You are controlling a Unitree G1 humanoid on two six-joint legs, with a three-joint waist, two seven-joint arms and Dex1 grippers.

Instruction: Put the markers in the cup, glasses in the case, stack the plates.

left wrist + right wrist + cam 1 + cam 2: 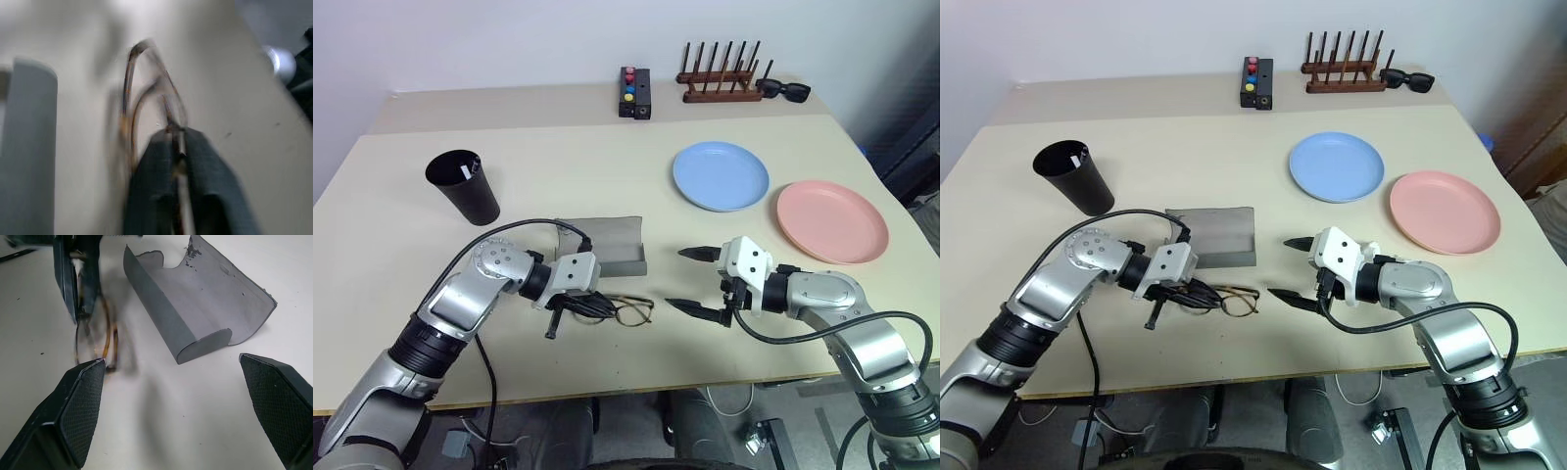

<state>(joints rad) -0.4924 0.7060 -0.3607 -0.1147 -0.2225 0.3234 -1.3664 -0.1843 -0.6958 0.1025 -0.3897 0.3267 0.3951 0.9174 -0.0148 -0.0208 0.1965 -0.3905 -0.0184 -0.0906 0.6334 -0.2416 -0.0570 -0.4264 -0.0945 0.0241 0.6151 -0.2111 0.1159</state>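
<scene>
Left pincer clamped on the glasses just in front of the open case, right pincer gaping beside it

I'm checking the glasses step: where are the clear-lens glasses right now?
In the left eye view the glasses sit near the table's front edge, just in front of the open grey case, pinched in the left gripper.

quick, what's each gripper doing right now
left gripper: shut on the glasses, beside the case.
right gripper: open, holding nothing.
</scene>
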